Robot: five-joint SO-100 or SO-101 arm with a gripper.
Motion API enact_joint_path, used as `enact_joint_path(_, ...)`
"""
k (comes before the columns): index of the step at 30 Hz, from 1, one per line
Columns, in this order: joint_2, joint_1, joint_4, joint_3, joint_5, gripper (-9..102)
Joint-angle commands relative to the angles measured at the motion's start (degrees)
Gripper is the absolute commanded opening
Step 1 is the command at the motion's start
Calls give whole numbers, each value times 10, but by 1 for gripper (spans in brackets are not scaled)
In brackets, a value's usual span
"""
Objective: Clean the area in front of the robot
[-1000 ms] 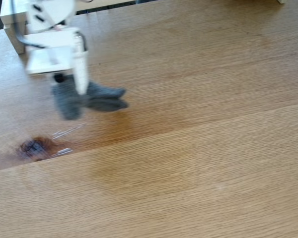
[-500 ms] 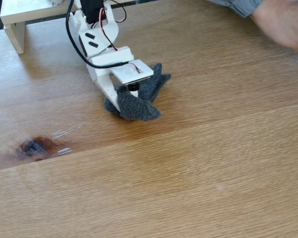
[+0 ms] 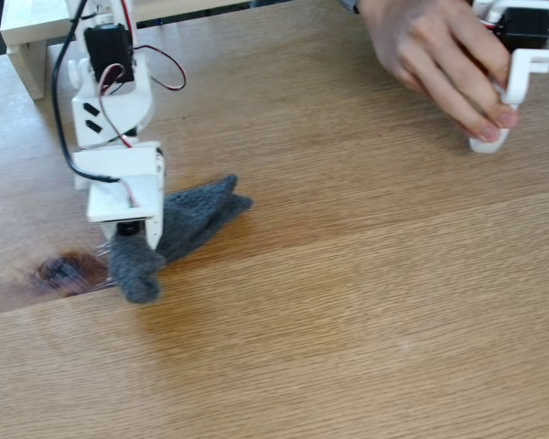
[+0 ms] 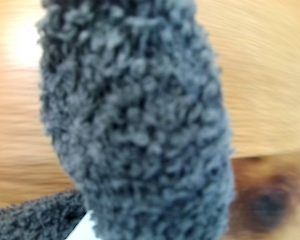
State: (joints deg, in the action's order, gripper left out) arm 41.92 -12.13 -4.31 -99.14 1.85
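1. In the fixed view we see the arm (image 3: 110, 110) at the upper left of the frame, white with black servos and red and black wires, reaching down to the tabletop (image 3: 366, 302).
2. Its end effector (image 3: 137, 265) is wrapped in grey fuzzy cloth (image 3: 197, 215); one loose end points to the lower left and the other spreads to the right, and we read the fingers as closed on the cloth.
3. The cloth lies on the tabletop at the left centre of the frame, just right of the dark knot (image 3: 59, 270).
4. In the wrist view the cloth (image 4: 135, 115) covers most of the frame, blurred, with the light wood (image 4: 270, 75) behind it and the knot (image 4: 267, 202) at the lower right.
5. At the upper right of the fixed view, a hand (image 3: 439, 55) holds a white handle with a black servo (image 3: 517, 46), its tip touching the tabletop.
6. A white frame (image 3: 27, 37) stands at the upper left corner, behind the arm.
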Motion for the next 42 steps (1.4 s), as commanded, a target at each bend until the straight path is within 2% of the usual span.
enact_joint_path(1, 19, -104, 54, 39, -1, 0)
enact_joint_path(9, 50, -188, 173, 38, 53, 0)
enact_joint_path(13, 112, -184, 230, 38, 29, 0)
enact_joint_path(18, 260, -88, 312, 39, -41, 0)
enact_joint_path(23, 343, 57, 328, 46, -80, 0)
enact_joint_path(27, 317, 157, 294, 46, -78, 0)
enact_joint_path(31, 211, 193, 183, 46, -52, 0)
enact_joint_path(38, -13, 137, -88, 47, 92, 0)
enact_joint_path(42, -64, 83, -140, 48, 139, 0)
